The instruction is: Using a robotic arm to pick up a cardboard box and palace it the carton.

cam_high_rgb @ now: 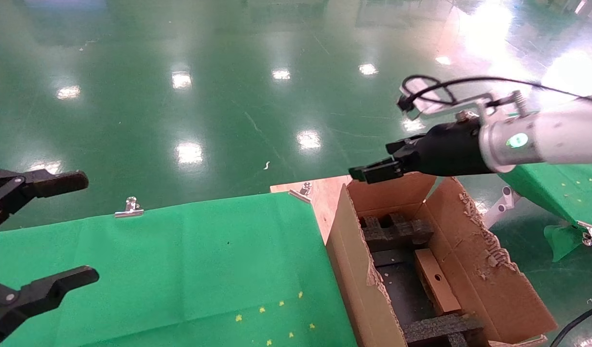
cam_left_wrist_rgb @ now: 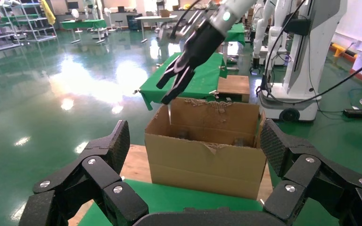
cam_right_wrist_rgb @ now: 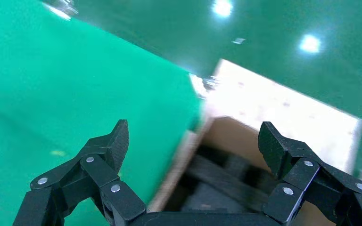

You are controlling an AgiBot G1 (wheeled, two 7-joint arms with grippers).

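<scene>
The cardboard box point(cam_high_rgb: 437, 280), small, flat and brown with a round hole, lies inside the carton point(cam_high_rgb: 489, 270) between black foam inserts point(cam_high_rgb: 395, 231). The robotic arm point(cam_high_rgb: 546, 137) is my right one, reaching in from the right. Its right gripper point(cam_high_rgb: 370, 172) hangs open and empty above the carton's far flap, well above the box. In the right wrist view the right gripper point(cam_right_wrist_rgb: 195, 141) frames the carton's far corner point(cam_right_wrist_rgb: 217, 136) and dark foam. My left gripper point(cam_high_rgb: 79, 230) stays open over the green table's left edge. In the left wrist view the left gripper point(cam_left_wrist_rgb: 195, 143) faces the carton point(cam_left_wrist_rgb: 207, 157).
A green cloth covers the table point(cam_high_rgb: 204, 260), held by metal clips point(cam_high_rgb: 129, 207). The carton stands on a wooden board point(cam_high_rgb: 325, 193) at the table's right end. A second green table point(cam_high_rgb: 556, 188) lies beyond the carton on the right. A black cable point(cam_high_rgb: 573, 325) crosses the lower right corner.
</scene>
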